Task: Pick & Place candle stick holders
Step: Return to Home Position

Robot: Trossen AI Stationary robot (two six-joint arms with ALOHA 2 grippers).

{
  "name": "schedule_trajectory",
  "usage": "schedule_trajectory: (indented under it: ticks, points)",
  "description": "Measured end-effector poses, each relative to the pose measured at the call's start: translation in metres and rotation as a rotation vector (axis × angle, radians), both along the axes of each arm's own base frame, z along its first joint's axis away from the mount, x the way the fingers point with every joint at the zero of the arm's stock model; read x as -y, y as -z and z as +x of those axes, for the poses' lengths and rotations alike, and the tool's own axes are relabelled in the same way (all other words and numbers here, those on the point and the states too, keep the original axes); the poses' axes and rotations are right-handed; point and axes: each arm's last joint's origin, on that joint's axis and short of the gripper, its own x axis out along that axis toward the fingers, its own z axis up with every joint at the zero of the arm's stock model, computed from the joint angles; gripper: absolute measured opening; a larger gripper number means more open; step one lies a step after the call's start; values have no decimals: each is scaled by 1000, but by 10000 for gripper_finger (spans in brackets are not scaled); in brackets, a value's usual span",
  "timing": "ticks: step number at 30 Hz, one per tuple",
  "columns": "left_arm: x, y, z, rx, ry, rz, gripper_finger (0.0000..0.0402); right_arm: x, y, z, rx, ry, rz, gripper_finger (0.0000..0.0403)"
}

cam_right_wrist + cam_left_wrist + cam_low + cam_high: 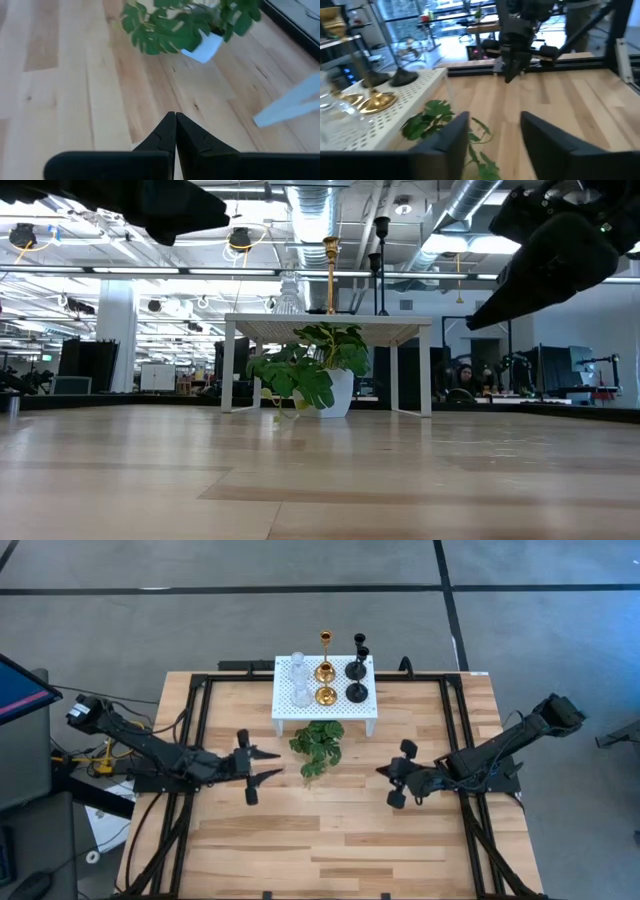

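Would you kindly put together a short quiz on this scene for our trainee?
1. True or false: all six candle stick holders stand on the white stand.
2. Which gripper is shut: A) left, B) right, C) both?
3. Fill in: between the two grippers sits a green leafy ___.
Key: 1 true. 2 B: the right gripper is shut, the left gripper is open. 3 plant.

No legible text, labels, brands, numbers or signs: none on table (330, 840), white stand (340, 712) or room background.
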Motion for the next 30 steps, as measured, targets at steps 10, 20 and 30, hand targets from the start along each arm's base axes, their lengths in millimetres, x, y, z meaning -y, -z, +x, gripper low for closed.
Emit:
schedule_trajectory:
  ticks: [10,20,30]
  points:
    - [-1,0,2,-14,68,89,8,-3,-7,2,22,-116,-5,0]
    - [-5,-5,-11,-15,123,97,7,10,-48,-18,202,-304,-33,0]
    - [-12,1,-45,122,395,219,7,33,-35,-49,370,-362,31,0]
